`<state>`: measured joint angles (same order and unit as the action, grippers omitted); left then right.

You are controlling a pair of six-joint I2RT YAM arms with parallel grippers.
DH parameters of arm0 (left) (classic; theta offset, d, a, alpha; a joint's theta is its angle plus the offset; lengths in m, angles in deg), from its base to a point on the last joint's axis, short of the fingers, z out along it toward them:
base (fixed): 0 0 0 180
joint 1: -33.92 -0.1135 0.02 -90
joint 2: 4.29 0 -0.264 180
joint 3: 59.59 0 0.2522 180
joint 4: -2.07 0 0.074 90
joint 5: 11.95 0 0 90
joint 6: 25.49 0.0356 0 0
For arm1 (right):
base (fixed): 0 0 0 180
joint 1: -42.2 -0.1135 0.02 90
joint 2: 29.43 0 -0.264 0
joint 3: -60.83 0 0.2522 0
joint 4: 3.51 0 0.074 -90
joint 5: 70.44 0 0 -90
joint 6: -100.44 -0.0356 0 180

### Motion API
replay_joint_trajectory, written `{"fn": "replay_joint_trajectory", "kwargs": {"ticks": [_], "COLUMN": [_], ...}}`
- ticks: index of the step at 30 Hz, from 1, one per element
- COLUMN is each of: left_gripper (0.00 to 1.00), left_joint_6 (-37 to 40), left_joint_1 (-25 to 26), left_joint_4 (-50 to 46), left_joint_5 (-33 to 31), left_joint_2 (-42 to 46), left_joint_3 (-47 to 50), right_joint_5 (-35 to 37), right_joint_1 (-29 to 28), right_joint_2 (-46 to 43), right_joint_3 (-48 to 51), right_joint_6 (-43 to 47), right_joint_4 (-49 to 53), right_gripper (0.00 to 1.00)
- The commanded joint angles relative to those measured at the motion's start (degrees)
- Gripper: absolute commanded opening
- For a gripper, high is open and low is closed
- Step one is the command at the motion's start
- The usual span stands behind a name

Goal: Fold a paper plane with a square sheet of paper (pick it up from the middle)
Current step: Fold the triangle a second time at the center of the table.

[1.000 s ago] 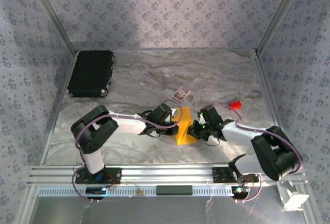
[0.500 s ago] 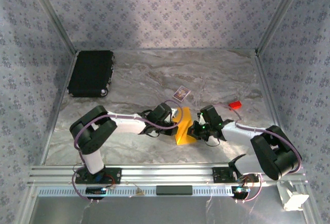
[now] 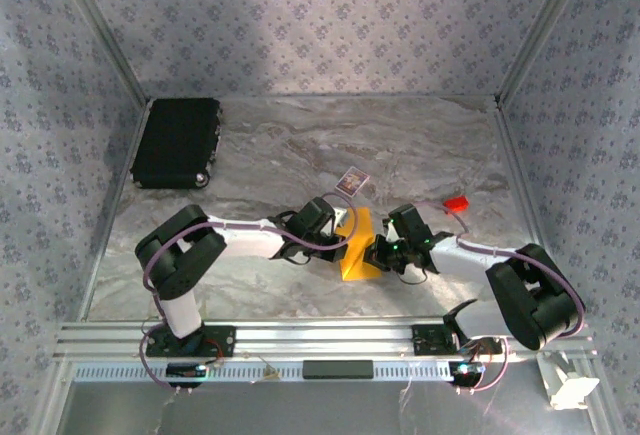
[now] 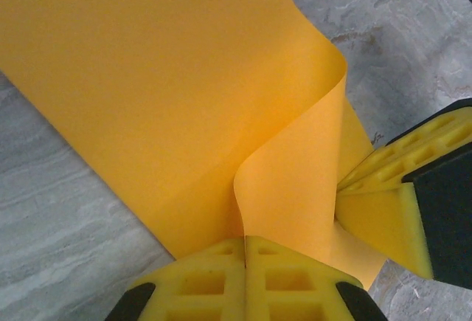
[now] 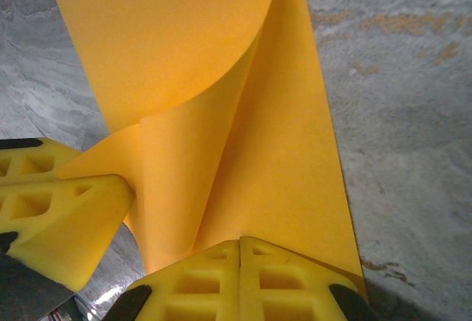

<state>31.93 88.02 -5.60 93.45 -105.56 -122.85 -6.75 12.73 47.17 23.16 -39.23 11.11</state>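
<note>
- Pincers: the left pincer (image 4: 245, 241) has its yellow pads pressed flat together on an edge of the square sheet of paper (image 4: 147, 77). The right pincer (image 5: 240, 243) is clamped on the same sheet (image 5: 162, 40) in the same way, with no gap between its pads.
- Between the pincers: seen from above, the left pincer (image 3: 345, 227) and right pincer (image 3: 375, 253) stand just beside each other, with the sheet (image 3: 357, 250) as a narrow orange band running between and past them. Each wrist view catches the other arm's fingers (image 4: 391, 181) (image 5: 59, 203) touching the paper close by.
- Just ahead of the pads: the paper rises in a soft, rounded loop and doubles over on itself. The bend is a curve, not a pressed crease.
- Beyond the loop: the rest of the sheet runs away from the pads, smooth and unmarked, over the marbled counter (image 3: 300, 155). Whether it rests there or hangs clear cannot be told.
- Farther out: a small patterned card (image 3: 350, 181) lies beyond the left pincer, a red block (image 3: 456, 202) lies beyond the right one, and a black case (image 3: 177, 142) sits well apart at the far left.
- Progress, as judged: the sheet is in hand and a first half-fold is being shaped. Flattening that fold, the nose folds and the wings remain, and no paper plane form shows yet.
</note>
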Motion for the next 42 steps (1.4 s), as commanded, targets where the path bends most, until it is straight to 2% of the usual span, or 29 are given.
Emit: {"fn": "replay_joint_trajectory", "kwargs": {"ticks": [1, 15, 36, 42], "left_gripper": [0.05, 0.04, 0.06, 0.06], "left_joint_6": [1.3, 1.2, 2.4, 3.0], "left_joint_1": [0.1, -0.3, -0.4, -0.7], "left_joint_4": [-0.7, -1.3, 2.6, 1.1], "left_joint_5": [-0.1, -1.1, 2.0, 1.4], "left_joint_2": [0.0, -1.1, -1.0, -1.5], "left_joint_3": [-1.7, -1.5, -1.6, -2.7], "right_joint_5": [1.2, 1.0, 0.5, 0.5], "right_joint_1": [0.6, 0.9, 1.5, 1.6], "right_joint_2": [-0.3, -0.8, -0.8, -0.8], "right_joint_3": [1.0, 1.0, 1.0, 1.1], "right_joint_6": [1.3, 1.7, 2.3, 2.4], "right_joint_4": [4.0, 4.6, 5.0, 5.0], "right_gripper": [0.01, 0.01, 0.01, 0.01]}}
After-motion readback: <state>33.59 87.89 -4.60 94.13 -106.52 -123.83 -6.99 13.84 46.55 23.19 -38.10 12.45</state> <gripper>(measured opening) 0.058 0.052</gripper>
